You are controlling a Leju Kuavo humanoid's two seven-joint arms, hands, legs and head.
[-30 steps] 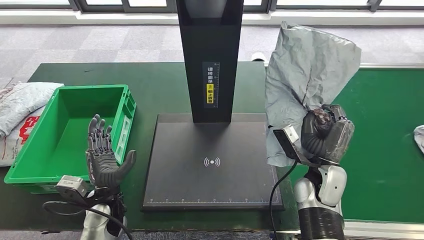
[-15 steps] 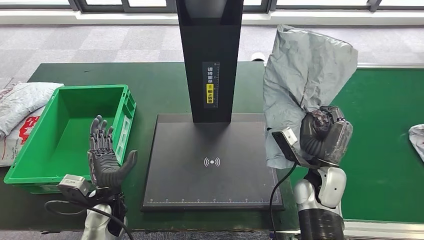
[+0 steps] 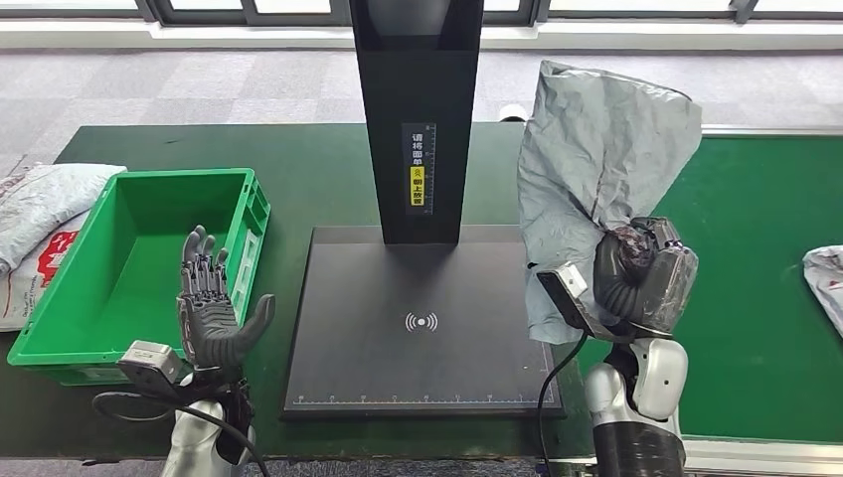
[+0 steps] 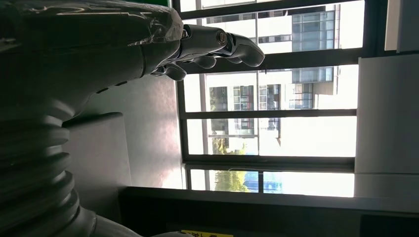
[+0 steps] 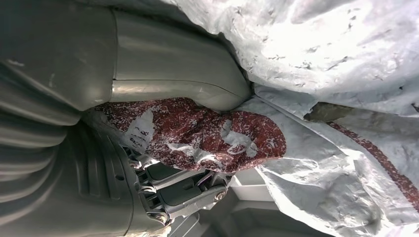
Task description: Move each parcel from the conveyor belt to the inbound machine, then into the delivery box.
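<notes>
Four crumpled grey plastic parcels: one (image 3: 596,159) gripped in the right hand (image 3: 641,278), one (image 3: 825,283) well off to that hand's right on the green belt, two (image 3: 45,214) beyond the left hand (image 3: 209,313) (partly cut off by the picture's edge). One open green plastic crate (image 3: 249,214) just ahead of the left hand. One black scanner machine with a flat base plate (image 3: 422,328) between the hands.

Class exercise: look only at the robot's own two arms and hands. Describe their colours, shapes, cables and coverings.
Both arms are silver-white with black joint sections. The left hand is dark grey, with segmented fingers and a thick thumb. The right hand is dark too, under a clear plastic wrap. A small grey camera box sits at each wrist, with a black cable looping down from it. In the wrist views, a grey ribbed cover sits behind each hand.
</notes>
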